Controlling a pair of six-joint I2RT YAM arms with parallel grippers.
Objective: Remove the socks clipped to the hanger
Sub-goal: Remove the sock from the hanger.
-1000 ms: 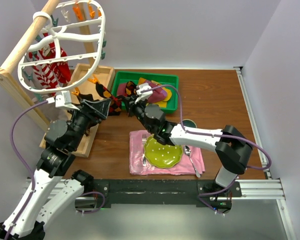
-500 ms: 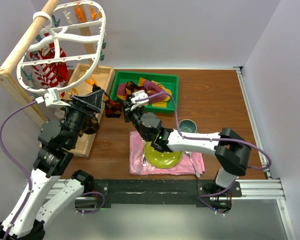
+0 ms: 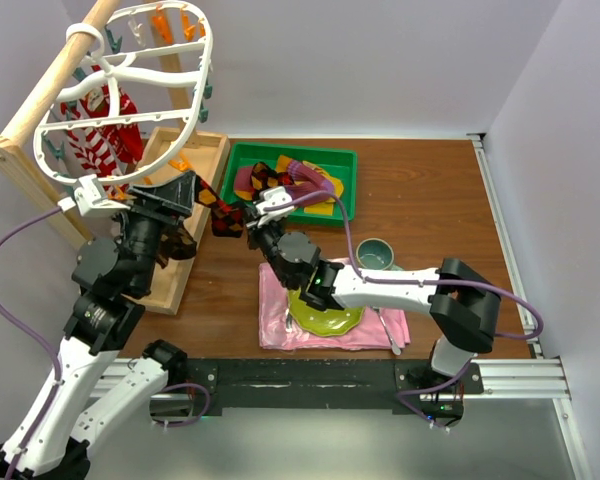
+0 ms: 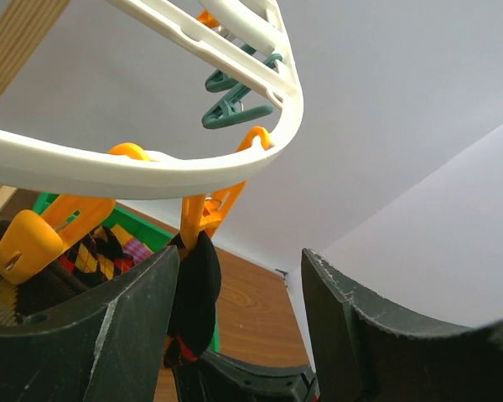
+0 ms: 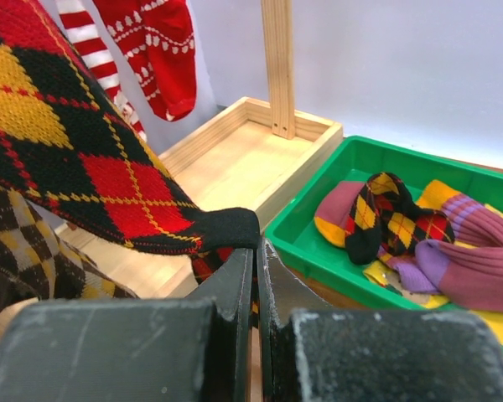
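Socks show in three places. The nearest is a black argyle sock (image 5: 84,159) with red and yellow diamonds, stretched above the brown wooden table (image 3: 430,200), just beyond a pink cloth napkin (image 3: 275,300) that carries a lime-green round plate (image 3: 320,318). The right gripper (image 5: 256,260) has its fingers pressed together on this sock's black lower edge. The sock's upper end hangs from an orange plastic clip (image 4: 203,213) on the near rim of the large white plastic oval hanger (image 4: 151,172). The left gripper (image 4: 239,255) has its fingers spread, one on each side of that clip; whether they touch it cannot be told. Farther back, a green plastic tray (image 5: 318,243) holds loose socks (image 5: 386,218) in argyle, mustard and maroon. Red-and-white striped socks (image 3: 95,140) hang clipped under the hanger's left part, beside the wooden rack (image 3: 40,98).
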